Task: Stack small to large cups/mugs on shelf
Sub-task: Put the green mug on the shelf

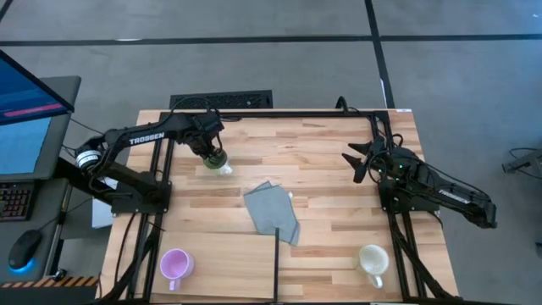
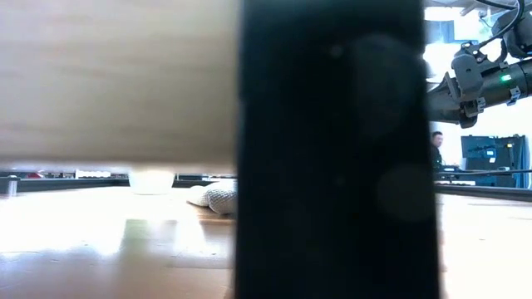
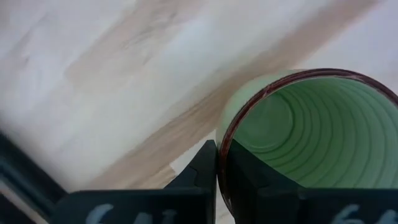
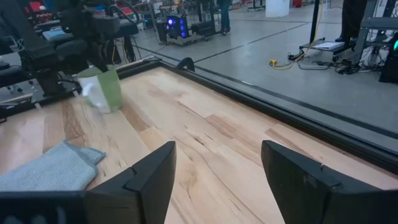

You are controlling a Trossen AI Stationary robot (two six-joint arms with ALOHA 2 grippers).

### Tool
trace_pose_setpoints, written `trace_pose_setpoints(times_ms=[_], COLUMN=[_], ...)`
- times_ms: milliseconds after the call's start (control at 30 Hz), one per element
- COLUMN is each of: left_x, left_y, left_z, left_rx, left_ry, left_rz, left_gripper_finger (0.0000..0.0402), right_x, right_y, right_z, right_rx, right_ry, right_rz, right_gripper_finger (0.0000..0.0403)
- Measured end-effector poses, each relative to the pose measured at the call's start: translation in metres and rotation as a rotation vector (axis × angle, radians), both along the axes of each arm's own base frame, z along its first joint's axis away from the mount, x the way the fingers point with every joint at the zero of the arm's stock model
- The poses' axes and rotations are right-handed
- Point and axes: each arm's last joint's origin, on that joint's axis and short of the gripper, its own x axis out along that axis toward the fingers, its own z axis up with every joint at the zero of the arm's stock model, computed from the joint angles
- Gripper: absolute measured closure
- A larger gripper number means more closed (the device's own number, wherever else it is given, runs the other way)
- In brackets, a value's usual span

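Observation:
My left gripper is shut on the green mug at the table's far left; the mug also shows in the right wrist view, tilted. The light purple mug stands on the pale shelf board at the near left. The cream-white mug stands at the near right. My right gripper is open and empty above the table's far right. My left gripper pinches the green mug's wall at its brown-edged rim, one finger outside and one inside. The fingers come from above, slanting down. The mug is tilted; whether its base touches the table, I cannot tell.
A grey folded cloth lies mid-table between the mugs. Black frame rails edge the shelf, and one blocks the middle of the low view. A person shows in the room far behind.

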Motion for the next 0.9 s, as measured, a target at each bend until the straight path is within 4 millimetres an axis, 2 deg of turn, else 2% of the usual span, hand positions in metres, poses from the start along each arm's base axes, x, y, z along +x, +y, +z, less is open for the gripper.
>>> trace_pose_setpoints(times_ms=[200, 533, 700, 900], left_x=[0.0004, 0.0056, 0.0091, 0.0098], left_y=[-0.0005, 0.0011, -0.0013, -0.0021], left_z=[0.0, 0.0003, 0.0006, 0.0006], left_rx=[0.019, 0.089, 0.114, 0.115], left_ry=[0.024, 0.01, 0.007, 0.006], left_rz=[-0.316, -0.717, -0.815, -0.828], left_gripper_finger=[0.0399, 0.0399, 0.0393, 0.0395], right_x=[-0.0001, -0.0001, -0.0004, -0.0004], right_y=[-0.0001, -0.0002, -0.0009, -0.001], right_z=[0.0001, 0.0002, 0.0005, 0.0006], right_rx=[-0.001, -0.001, -0.008, -0.009], right_ry=[0.0, -0.001, -0.003, -0.004], right_rz=[-0.003, -0.008, -0.034, -0.036], right_gripper_finger=[0.0143, 0.0143, 0.0143, 0.0143])
